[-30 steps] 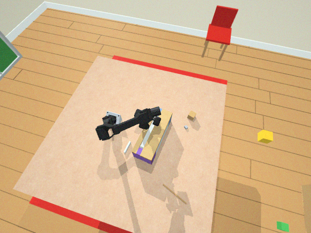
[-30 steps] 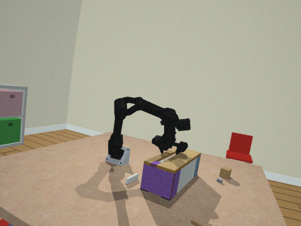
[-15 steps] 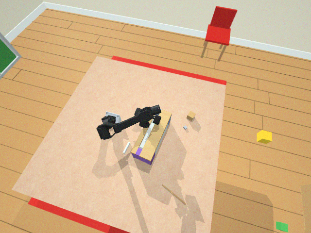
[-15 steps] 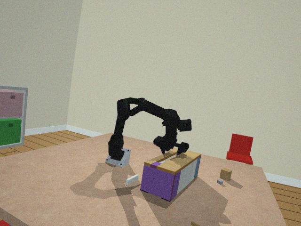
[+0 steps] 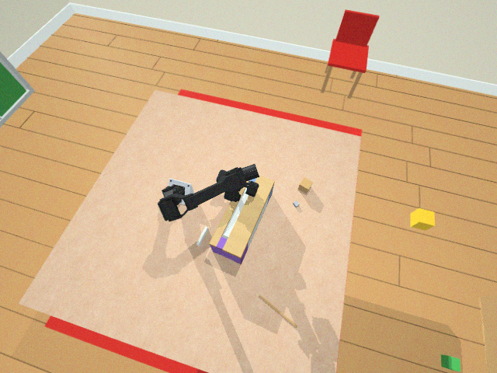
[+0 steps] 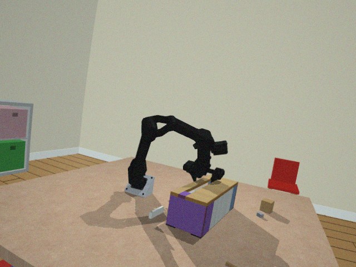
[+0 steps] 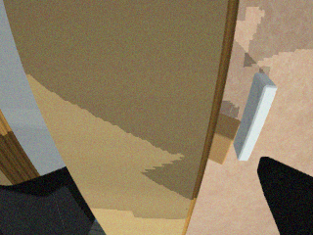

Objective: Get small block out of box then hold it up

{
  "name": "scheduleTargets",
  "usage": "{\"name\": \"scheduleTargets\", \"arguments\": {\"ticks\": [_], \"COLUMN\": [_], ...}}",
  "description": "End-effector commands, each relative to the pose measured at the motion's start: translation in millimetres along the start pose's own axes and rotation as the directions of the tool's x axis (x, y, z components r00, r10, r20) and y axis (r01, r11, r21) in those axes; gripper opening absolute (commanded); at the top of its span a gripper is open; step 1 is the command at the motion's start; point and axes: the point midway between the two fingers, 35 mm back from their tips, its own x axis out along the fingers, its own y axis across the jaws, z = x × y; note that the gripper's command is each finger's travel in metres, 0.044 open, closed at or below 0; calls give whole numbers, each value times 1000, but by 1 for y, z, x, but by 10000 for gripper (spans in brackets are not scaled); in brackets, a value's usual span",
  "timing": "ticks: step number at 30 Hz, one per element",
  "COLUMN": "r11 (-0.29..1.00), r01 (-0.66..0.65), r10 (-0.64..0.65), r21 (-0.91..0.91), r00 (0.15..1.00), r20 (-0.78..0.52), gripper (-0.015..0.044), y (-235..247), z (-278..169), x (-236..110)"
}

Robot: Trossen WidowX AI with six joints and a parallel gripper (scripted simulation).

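Exterior view: fingers wide apart w/ nothing btwn, poised over box top's far end.

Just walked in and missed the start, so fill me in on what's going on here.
A black robot arm is bent over a box with a wooden top on the table. Its claw is open and holds nothing, down at the far end of the slot in the box's top. The block it's after isn't visible. A small white bar lies beside the box.
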Motion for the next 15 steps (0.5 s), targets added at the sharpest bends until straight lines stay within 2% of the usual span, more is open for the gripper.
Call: {"name": "scheduleTargets", "arguments": {"ticks": [1,9,14,15], "r11": [1000,1000,1000,1000], "r01": [0,1,-7,-20], "r10": [0,-1,7,20], "r21": [5,0,-8,-12], "r00": [1000,1000,1000,1000], "r20": [-4,-2,-4,-9], "gripper": [400,400,400,374], "y": [1,0,0,1], "z": [-5,-21,-21,-23], "x": [-1,-57,-54,-55]}}
